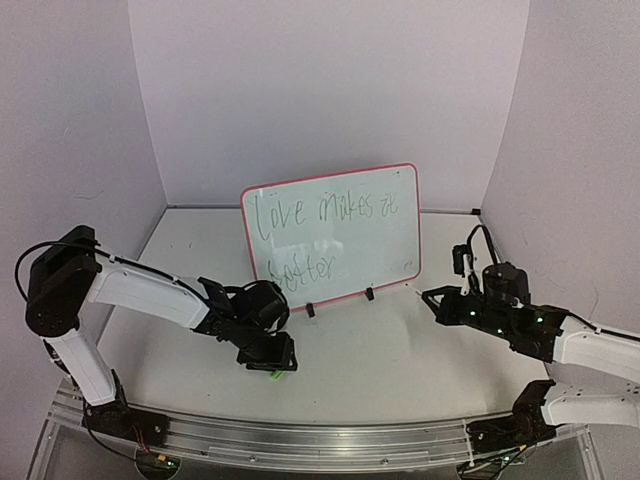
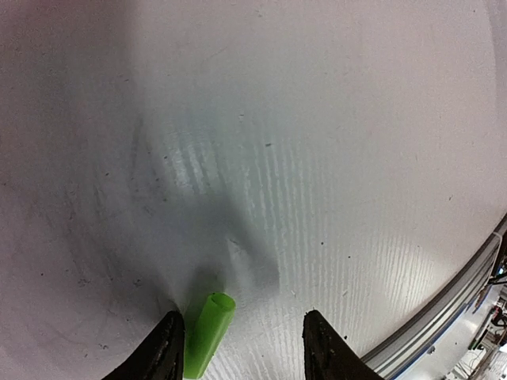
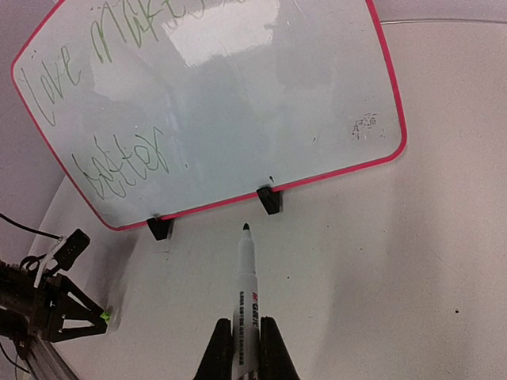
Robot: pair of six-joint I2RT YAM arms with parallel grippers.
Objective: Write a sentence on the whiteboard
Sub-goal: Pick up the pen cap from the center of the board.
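one whiteboard [image 1: 390,235], upright on two black feet [image 3: 270,199], just ahead of right pincer [image 3: 245,321]. one sentence [image 1: 322,211] on it, two green lines. right pincer clamped on one uncapped marker [image 3: 247,277], tip toward board, not touching. left pincer [image 2: 242,315] spread apart; one green cap [image 2: 207,332] between, against one finger.

The right wrist view's top edge clips the whiteboard [image 3: 261,134] and the top of the sentence [image 3: 107,87]. The marker [image 3: 246,269] has its rear hidden inside the right claw [image 3: 246,340], its print too small to read. The green cap [image 2: 207,332] runs off the left wrist view's bottom.
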